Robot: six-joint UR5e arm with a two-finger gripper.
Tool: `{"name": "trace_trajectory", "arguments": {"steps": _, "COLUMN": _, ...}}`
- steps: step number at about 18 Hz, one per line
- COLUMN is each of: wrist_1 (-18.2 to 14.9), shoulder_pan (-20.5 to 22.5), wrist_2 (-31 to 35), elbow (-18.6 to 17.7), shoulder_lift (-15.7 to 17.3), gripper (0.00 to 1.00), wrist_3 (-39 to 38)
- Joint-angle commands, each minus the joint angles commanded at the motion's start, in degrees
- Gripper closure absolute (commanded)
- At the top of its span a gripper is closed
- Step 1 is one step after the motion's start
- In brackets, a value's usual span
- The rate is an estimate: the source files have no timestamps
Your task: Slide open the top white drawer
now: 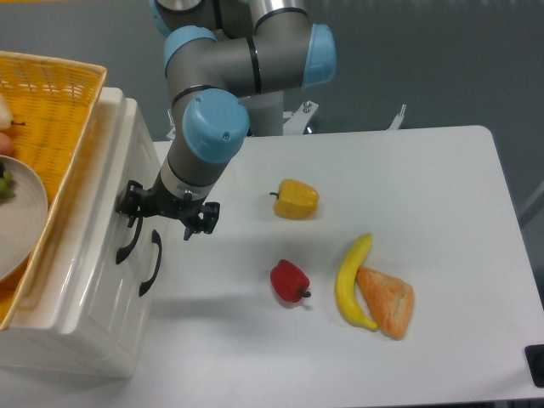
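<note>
top white drawer (102,183) front facing right

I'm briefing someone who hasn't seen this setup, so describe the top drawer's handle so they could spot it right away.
Start at the white drawer cabinet at the table's left edge, under the yellow wicker basket. Two black arched handles sit on its front. The top drawer's handle is the one nearer the basket, right by the robot's claw; the lower drawer's handle sits further out toward the table.

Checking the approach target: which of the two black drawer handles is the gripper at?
The gripper is at the black handle nearer the unit's top, on the top white drawer. The other handle, farther from the basket, is untouched.
</note>
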Motion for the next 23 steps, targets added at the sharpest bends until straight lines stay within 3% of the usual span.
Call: {"name": "trace_trajectory", "arguments": {"steps": 23, "wrist_1": 0.70, "shoulder_pan": 0.09, "wrist_2": 0.53, "elbow": 0.17, "shoulder_lift": -0.79, "gripper": 0.00, "wrist_3": 0.61}}
